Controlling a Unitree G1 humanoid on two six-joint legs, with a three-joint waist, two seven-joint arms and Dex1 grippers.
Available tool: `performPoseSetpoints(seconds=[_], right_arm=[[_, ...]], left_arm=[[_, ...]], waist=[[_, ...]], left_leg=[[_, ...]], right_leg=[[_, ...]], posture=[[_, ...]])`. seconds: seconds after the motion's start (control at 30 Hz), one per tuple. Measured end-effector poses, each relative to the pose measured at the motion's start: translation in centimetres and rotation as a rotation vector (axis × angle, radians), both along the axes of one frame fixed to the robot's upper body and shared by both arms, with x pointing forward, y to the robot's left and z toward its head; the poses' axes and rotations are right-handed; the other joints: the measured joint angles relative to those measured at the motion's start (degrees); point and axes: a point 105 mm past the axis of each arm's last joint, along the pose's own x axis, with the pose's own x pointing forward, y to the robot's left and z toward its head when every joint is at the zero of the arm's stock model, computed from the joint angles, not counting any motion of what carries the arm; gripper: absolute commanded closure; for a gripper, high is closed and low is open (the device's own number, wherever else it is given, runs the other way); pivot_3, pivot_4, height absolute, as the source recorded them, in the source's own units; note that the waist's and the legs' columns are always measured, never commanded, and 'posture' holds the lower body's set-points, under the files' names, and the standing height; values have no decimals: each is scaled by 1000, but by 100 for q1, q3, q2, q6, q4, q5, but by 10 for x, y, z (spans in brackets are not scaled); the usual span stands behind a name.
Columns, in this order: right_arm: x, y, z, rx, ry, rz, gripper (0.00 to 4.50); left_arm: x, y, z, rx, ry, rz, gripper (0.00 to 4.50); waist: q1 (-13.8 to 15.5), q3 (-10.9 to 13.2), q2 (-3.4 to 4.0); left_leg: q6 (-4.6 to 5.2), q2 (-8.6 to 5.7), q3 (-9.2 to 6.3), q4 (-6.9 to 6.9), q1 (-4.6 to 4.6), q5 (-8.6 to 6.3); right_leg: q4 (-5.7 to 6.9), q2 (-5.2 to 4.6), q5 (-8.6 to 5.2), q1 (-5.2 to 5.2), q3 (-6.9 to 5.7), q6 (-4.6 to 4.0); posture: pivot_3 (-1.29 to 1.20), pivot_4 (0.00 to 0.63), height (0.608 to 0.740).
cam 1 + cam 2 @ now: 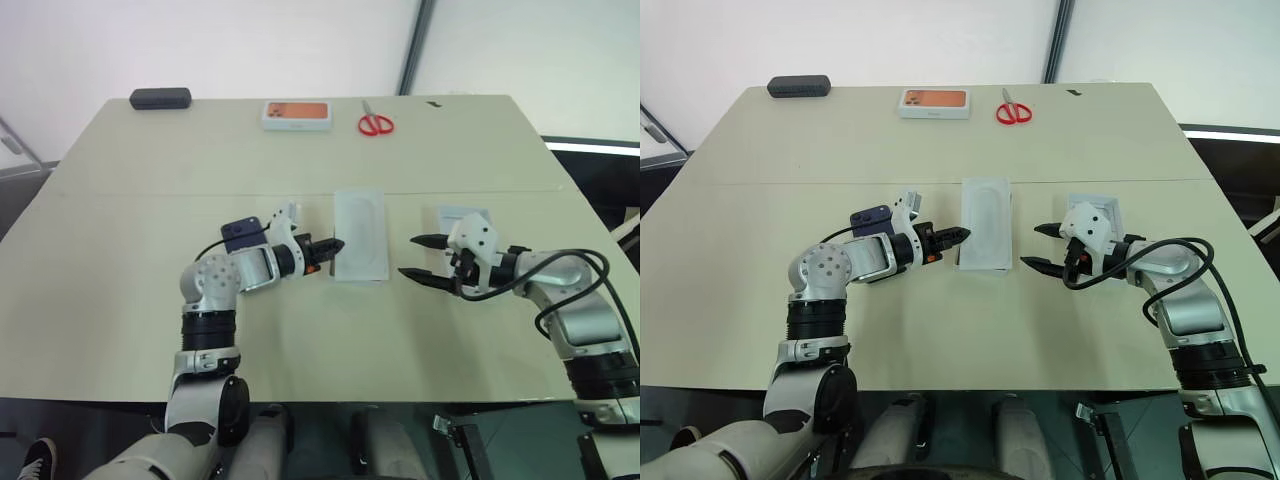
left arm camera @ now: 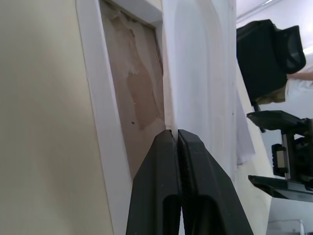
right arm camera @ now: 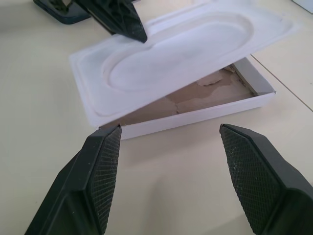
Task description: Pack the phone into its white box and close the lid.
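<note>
The left gripper [image 1: 338,243], jaws pressed together, pinched the edge of the flat white insert [image 3: 181,54], tilting it over the white box [image 3: 195,115] on the surface [image 1: 120,300]. The right gripper [image 1: 418,256] hovered just beside the box, jaws apart. The phone [image 1: 870,218] lay near the left wrist.

No text, label, brand, number or sign can be read on anything here. The white-and-orange box [image 1: 935,102] at the far edge of the table [image 1: 760,330] shows an orange printed face, but no lettering on it can be made out. The insert [image 3: 181,58] bears only a pressed oval outline, no writing.
</note>
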Motion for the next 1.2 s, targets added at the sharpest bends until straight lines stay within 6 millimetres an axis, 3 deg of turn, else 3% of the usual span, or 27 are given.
performPoseSetpoints(seconds=[0.13, 0.17, 0.43, 0.6, 0.77, 1.0, 1.07, 1.2], right_arm=[[1, 1, 1, -5, -21, 2, 1155], [1, 1, 1, -8, -27, 1, 1075], [1, 7, -1, 6, -31, 14, 1075], [3, 11, 2, 21, -38, 20, 1075], [14, 32, 21, 103, -84, 40, 1075], [21, 69, 5, 75, -93, 54, 4439], [20, 79, -2, 63, -83, 73, 4439], [24, 87, -19, -33, -68, 86, 4439]], left_arm=[[1, 2, -2, 19, 0, 4, 4500], [1, 2, -1, 19, -3, 1, 3851], [6, 3, 10, 36, -59, -4, 52], [8, 11, 11, 72, -87, -3, 52], [9, 19, 21, 81, -169, 3, 52], [11, 59, 54, 165, -473, 80, 0], [11, 71, 56, 203, -518, 102, 0], [2, 85, 39, 262, -522, 77, 0]], waist=[[2, 0, 0], [4, 0, 0], [-11, 0, 0], [-7, 0, 0], [-23, 0, 0], [-4, 0, 1], [7, 0, 1], [-10, 0, 2]], left_leg=[[0, 0, 0, 0, 0, 0], [0, 0, 0, 0, 0, 0], [0, 0, 0, 0, 0, 0], [0, 0, -1, 0, 0, 0], [-1, 2, -2, -2, 0, 0], [-12, 2, -2, -13, -1, 7], [-11, 0, -2, -13, -1, 7], [-10, 1, -2, -16, -1, 6]], right_leg=[[0, 0, 0, 0, 0, 0], [0, 0, 0, 0, 0, 0], [0, 0, 0, 1, 0, 0], [0, 0, 0, 0, 0, 0], [0, 1, 0, -2, 0, 0], [0, 0, 0, -10, 2, -2], [-3, -3, 0, -7, 2, -2], [-4, -2, 0, -10, 2, -2]], posture=[[0, 150, 740], [0, 150, 740], [0, 150, 740], [0, 150, 740], [0, 150, 740], [0, 150, 740], [0, 150, 740], [0, 150, 740]])
